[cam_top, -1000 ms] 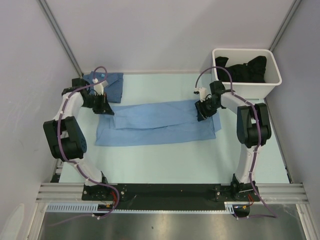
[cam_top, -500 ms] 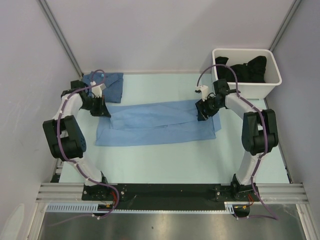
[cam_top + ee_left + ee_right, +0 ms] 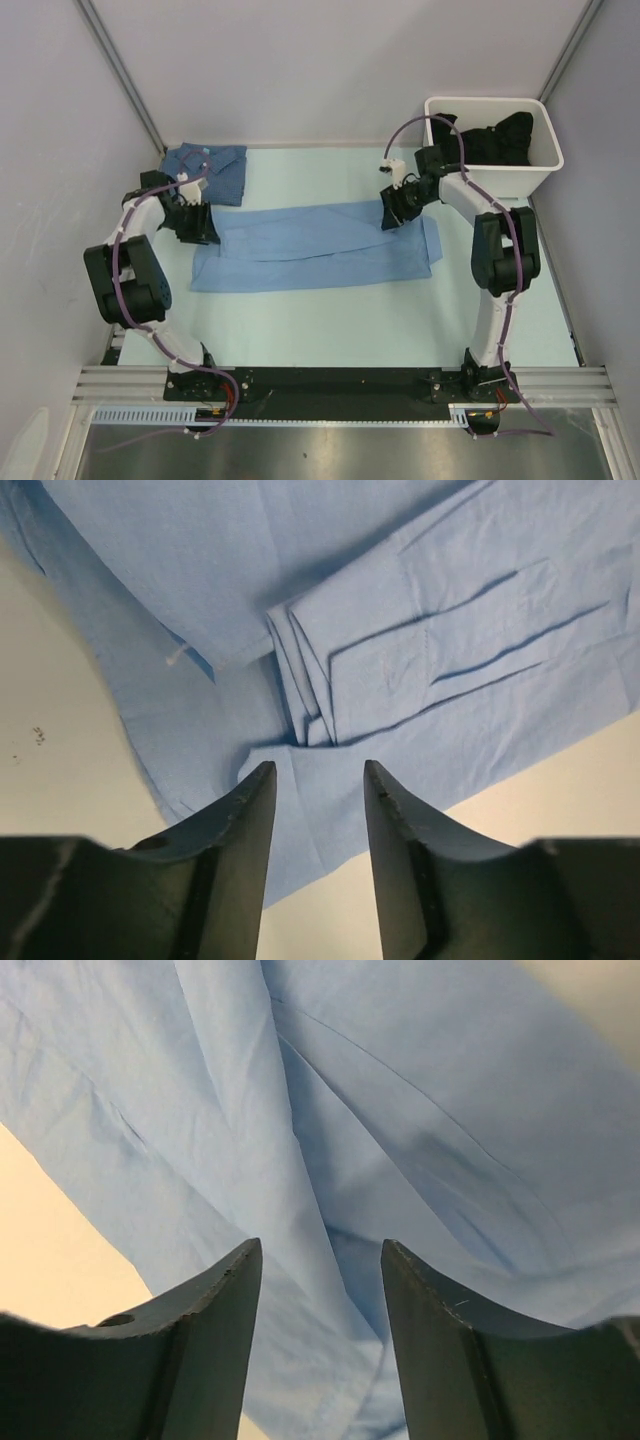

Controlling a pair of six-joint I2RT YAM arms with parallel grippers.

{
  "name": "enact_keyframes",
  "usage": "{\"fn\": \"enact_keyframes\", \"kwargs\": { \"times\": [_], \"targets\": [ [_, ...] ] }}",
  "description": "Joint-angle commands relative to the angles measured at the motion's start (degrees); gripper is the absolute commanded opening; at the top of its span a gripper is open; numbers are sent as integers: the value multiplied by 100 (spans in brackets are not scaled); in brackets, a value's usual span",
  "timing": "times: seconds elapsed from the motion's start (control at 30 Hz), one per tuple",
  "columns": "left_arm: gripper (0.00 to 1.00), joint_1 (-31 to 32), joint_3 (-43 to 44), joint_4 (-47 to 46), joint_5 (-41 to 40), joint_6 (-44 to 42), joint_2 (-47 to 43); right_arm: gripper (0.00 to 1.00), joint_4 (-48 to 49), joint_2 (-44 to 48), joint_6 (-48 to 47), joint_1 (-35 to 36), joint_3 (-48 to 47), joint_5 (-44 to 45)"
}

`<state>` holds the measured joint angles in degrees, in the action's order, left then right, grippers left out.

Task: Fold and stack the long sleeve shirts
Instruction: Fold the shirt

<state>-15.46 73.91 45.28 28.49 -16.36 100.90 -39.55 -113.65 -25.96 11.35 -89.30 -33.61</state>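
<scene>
Table (image 3: 330, 320): flat, pale mint top, matte, enclosed by plain grey walls.

Light sky-blue shirt (image 3: 320, 250): the largest piece of cloth, lying mid-table as a long low band that runs left to right between the two arms. It is a thin, smooth woven fabric with fine creases. Its upper layer is folded over the lower, with the far edge slanting. The left wrist view shows stacked fold edges meeting in a corner, with stitched seams on a flat panel (image 3: 450, 630). The right wrist view shows long soft ridges running diagonally (image 3: 420, 1080).

Bin (image 3: 520, 180): white rigid plastic, rectangular, in the far right corner, with dark garments (image 3: 490, 140) heaped inside.

Denim-blue shirt (image 3: 215, 170): a darker, heavier-looking weave, folded into a compact rectangle at the far left, just beyond the light shirt's left end.

Left gripper (image 3: 205, 225): over the shirt's left end. The dark curved fingers are parted (image 3: 318, 770), cloth shows in the gap and nothing is pinched.

Right gripper (image 3: 392, 212): over the shirt's far right end. The fingers are likewise spread (image 3: 320, 1245) above the cloth, gripping nothing.
</scene>
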Motion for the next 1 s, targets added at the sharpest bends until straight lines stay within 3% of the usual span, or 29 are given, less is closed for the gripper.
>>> {"fn": "enact_keyframes", "kwargs": {
  "times": [0.0,0.17,0.27,0.3,0.37,0.47,0.57,0.63,0.67,0.7,0.77,0.97],
  "targets": [
    [49,-18,-175,-63,279,-604,-755,55,289,-351,441,235,-316,-32],
    [51,140,-263,174,271,-992,-853,51,422,-808,443,516,-448,266],
    [51,228,-342,192,227,-992,-879,37,430,-992,240,649,-352,740],
    [51,228,-368,166,227,-1009,-940,24,561,-1036,240,666,-326,1037],
    [51,228,-386,227,262,-1245,-993,11,676,-1220,328,701,-430,1425],
    [53,228,-334,297,148,-1648,-1037,6,835,-1397,346,745,-623,1927],
    [53,245,-115,464,288,-2211,-994,11,660,-1503,319,789,-957,1884],
    [54,315,96,674,306,-2476,-854,20,309,-1328,372,772,-1125,1735],
    [54,386,297,719,271,-2660,-801,26,203,-1188,424,685,-1125,1621],
    [54,421,395,780,254,-2758,-757,39,72,-1021,590,614,-1099,1385],
    [56,509,554,825,271,-2943,-651,50,-17,-424,749,465,-845,1208],
    [56,1027,274,650,131,-3601,-747,51,-141,1115,873,42,727,1109]
  ]
}}
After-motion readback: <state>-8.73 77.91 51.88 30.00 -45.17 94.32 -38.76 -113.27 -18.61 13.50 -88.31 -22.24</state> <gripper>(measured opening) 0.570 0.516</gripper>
